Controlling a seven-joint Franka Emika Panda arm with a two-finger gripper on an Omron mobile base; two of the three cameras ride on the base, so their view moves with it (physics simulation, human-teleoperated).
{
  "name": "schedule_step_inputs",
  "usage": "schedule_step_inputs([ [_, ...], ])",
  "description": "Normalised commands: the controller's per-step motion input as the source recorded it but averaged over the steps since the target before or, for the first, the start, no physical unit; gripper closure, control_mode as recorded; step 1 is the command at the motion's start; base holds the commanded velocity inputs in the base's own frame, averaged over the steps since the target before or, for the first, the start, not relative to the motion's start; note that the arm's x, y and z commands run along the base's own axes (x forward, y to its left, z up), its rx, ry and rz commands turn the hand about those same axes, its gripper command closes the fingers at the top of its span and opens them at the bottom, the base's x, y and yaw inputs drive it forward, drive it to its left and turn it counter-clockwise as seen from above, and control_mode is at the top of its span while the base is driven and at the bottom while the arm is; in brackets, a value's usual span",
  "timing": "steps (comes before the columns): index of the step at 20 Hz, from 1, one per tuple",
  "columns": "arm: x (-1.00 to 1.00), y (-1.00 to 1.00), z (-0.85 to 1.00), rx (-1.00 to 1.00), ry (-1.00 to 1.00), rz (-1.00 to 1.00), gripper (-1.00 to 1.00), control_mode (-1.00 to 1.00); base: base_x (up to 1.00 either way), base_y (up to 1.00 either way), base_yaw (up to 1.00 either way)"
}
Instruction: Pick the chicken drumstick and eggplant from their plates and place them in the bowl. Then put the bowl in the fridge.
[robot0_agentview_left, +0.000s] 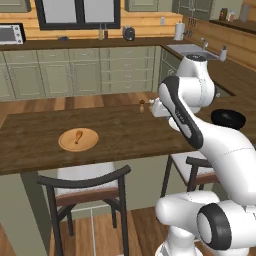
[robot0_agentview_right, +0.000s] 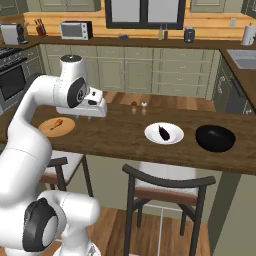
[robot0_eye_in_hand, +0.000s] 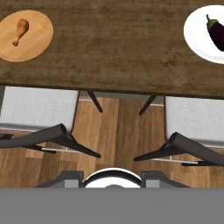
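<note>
Chairs: two (robot0_eye_in_hand: 39, 135) sit nearest, tucked under the surface (robot0_eye_in_hand: 118, 52) edge.
End effector (robot0_agentview_right: 90, 118): hangs above the near edge, holding nothing; jaw opening can't be told.
Drumstick (robot0_eye_in_hand: 20, 29): ahead-left on wooden plate (robot0_eye_in_hand: 37, 43).
Eggplant (robot0_eye_in_hand: 217, 34): ahead-right on white plate (robot0_eye_in_hand: 194, 33).
Bowl (robot0_agentview_right: 215, 138): beyond the eggplant, rightward.
Step advice: probably reach for the drumstick first; descend straight, jaws spanning its thick end.

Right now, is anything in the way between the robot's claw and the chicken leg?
Nothing visible is. The claw hangs above the wooden table, and the chicken drumstick lies in the open on its tan plate nearby. Only bare tabletop lies between them.
</note>
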Motion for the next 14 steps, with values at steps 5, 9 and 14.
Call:
schedule_step_inputs([
  [5,0.00,0.05,0.00,0.00,0.00,0.00,-1.00,-1.00,0.00,0.00,0.00],
  [9,0.00,0.00,0.00,0.00,0.00,0.00,-1.00,1.00,0.01,0.24,0.00],
  [14,0.00,0.00,0.00,0.00,0.00,0.00,-1.00,1.00,0.19,0.29,0.00],
])
